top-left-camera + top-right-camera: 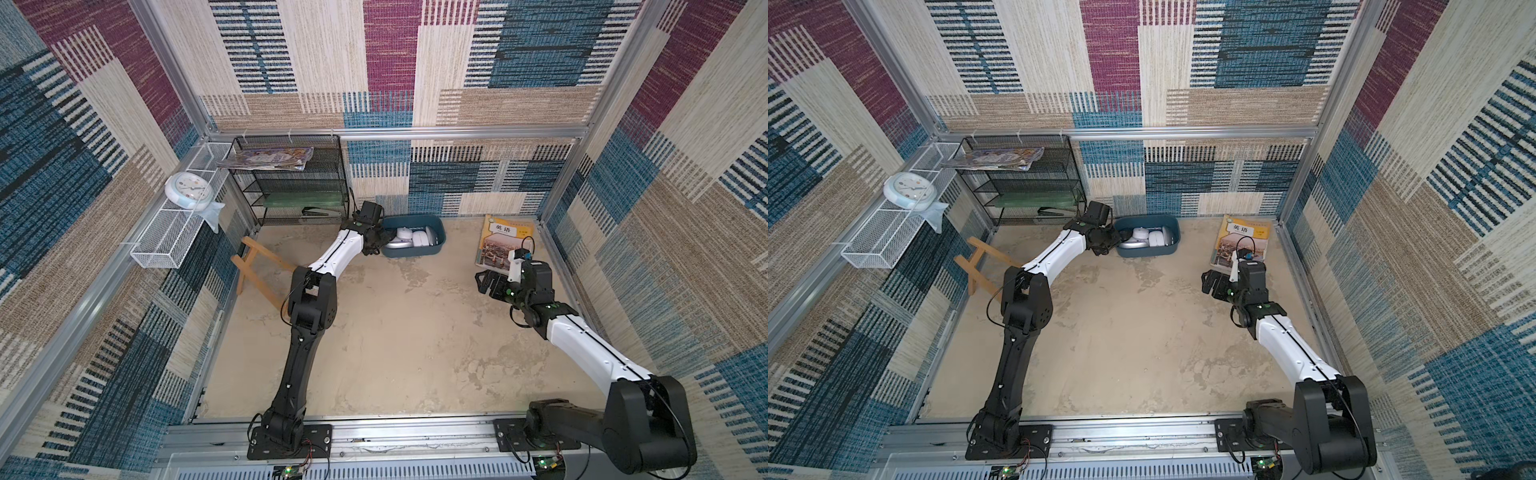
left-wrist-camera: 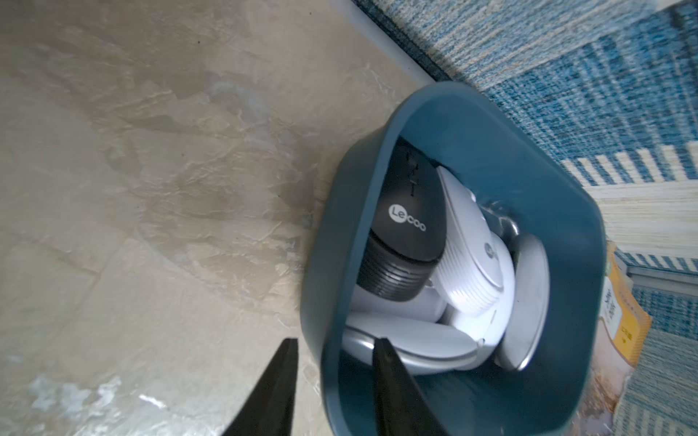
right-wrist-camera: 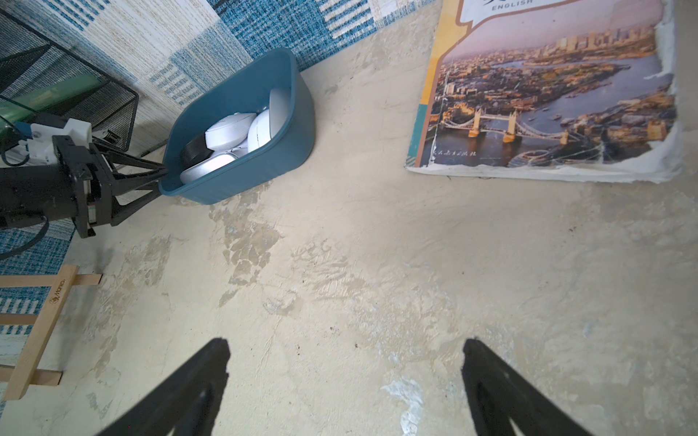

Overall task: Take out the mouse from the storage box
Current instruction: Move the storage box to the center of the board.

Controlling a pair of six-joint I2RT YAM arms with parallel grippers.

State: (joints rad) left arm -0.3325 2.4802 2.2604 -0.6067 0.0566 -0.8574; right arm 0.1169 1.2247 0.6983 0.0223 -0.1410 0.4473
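The teal storage box (image 1: 415,251) (image 1: 1154,250) (image 3: 264,166) sits on the floor by the back wall. It holds several mice: a black mouse (image 2: 404,222), a white ribbed mouse (image 2: 468,249) and a flat silver-grey mouse (image 2: 408,347) nearest my left gripper. That gripper (image 2: 334,341) (image 1: 384,241) (image 3: 162,181) straddles the box's end wall (image 2: 547,170), one finger outside and one inside. The jaws stand narrow, with a small gap showing on each side of the wall. My right gripper (image 3: 345,343) (image 1: 482,282) hangs wide open over bare floor, holding nothing.
An English textbook (image 1: 505,241) (image 3: 547,94) lies right of the box. A black mesh rack (image 1: 291,183) stands left of it by the back wall. A wooden stand (image 1: 253,270) lies near the left wall, where a white wire basket (image 1: 166,241) and a clock (image 1: 187,191) hang.
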